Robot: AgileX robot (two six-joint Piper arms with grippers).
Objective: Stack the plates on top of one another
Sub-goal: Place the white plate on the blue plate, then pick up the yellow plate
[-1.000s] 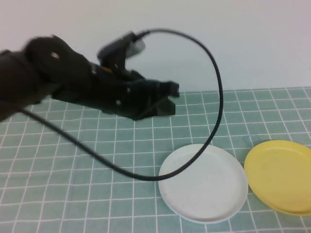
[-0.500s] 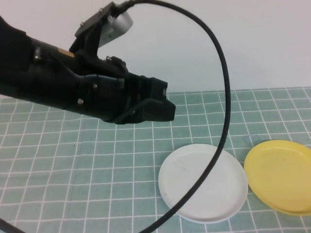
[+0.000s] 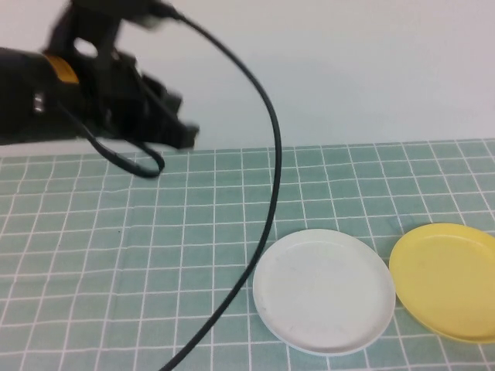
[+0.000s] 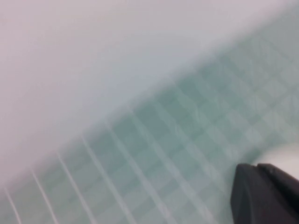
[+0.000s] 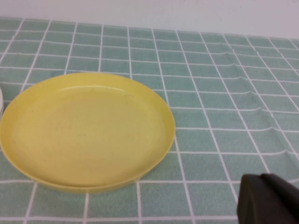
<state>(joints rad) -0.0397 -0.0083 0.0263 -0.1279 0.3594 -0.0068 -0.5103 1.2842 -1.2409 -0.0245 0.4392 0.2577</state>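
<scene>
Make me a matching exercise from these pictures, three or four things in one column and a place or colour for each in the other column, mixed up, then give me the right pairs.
Things:
1. white plate
2. yellow plate
3. left gripper
4. black cable

Descriptions:
A. raised above the mat's far left part, holding nothing
B. lying on the mat at the right edge of the high view
C. curving down through the air past the white plate's left rim
D. lying on the mat near the middle, just left of the other plate

Pairs: 1-D, 2-B, 3-A, 4-C

The right gripper shows only in its wrist view, near the yellow plate.
</scene>
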